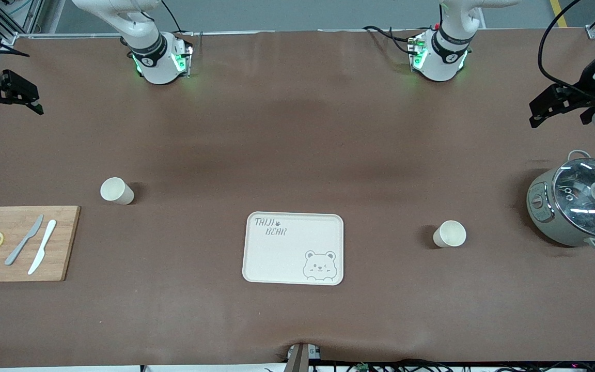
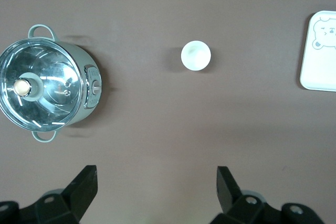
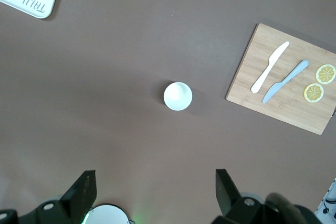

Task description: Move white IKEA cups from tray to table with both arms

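Cream-white tapered cups [image 1: 117,190] [image 1: 450,233] look light, stiff, slippery; pinch across the rim. Each stands on brown table [image 1: 297,155] beneath an empty, wide-open gripper: right gripper [image 3: 155,195], left gripper [image 2: 156,192].

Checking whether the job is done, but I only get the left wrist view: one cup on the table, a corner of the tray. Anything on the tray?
Observer: No, the tray is bare.
Operator: Where's the second cup?
Observer: The second cup stands upright on the table, toward the right arm's end, farther from the front camera than the cutting board.
Operator: And the right gripper?
Observer: The right gripper hangs open over that end of the table.
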Controlling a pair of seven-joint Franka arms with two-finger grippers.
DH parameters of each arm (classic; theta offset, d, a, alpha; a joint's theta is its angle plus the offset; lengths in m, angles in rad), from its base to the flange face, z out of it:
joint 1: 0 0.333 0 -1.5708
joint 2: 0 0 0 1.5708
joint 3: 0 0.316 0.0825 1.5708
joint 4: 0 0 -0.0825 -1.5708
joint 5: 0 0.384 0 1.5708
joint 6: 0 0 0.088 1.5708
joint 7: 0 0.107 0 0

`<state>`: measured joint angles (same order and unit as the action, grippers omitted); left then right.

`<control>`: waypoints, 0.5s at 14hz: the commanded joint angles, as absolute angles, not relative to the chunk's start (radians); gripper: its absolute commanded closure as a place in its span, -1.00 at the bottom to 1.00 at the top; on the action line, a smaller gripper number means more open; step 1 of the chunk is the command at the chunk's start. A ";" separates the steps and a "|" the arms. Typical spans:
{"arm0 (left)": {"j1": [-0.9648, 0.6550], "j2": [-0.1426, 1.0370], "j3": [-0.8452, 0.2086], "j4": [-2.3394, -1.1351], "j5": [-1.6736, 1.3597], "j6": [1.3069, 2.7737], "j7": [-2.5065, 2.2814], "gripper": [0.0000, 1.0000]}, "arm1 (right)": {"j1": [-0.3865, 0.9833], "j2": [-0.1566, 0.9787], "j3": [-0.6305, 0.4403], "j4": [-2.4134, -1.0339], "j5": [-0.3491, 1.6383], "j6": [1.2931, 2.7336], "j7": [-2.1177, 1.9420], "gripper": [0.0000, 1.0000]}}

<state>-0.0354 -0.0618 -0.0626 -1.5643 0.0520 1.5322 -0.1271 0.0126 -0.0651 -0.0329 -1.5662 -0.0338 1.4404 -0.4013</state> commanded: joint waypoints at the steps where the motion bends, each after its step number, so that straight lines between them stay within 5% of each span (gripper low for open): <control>1: -0.043 -0.072 -0.051 -1.565 0.037 1.537 -0.137 -1.00 | 0.006 -0.058 -0.028 -1.548 -0.051 1.422 -0.416 -1.00; 7: -0.023 -0.068 -0.058 -1.571 0.034 1.513 -0.129 -1.00 | 0.005 -0.058 -0.029 -1.549 -0.051 1.414 -0.416 -1.00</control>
<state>-0.0231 -0.0617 -0.0568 -1.5667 0.0520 1.5277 -0.1267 0.0125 -0.0650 -0.0332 -1.5661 -0.0339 1.4294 -0.4015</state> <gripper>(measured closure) 0.000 0.000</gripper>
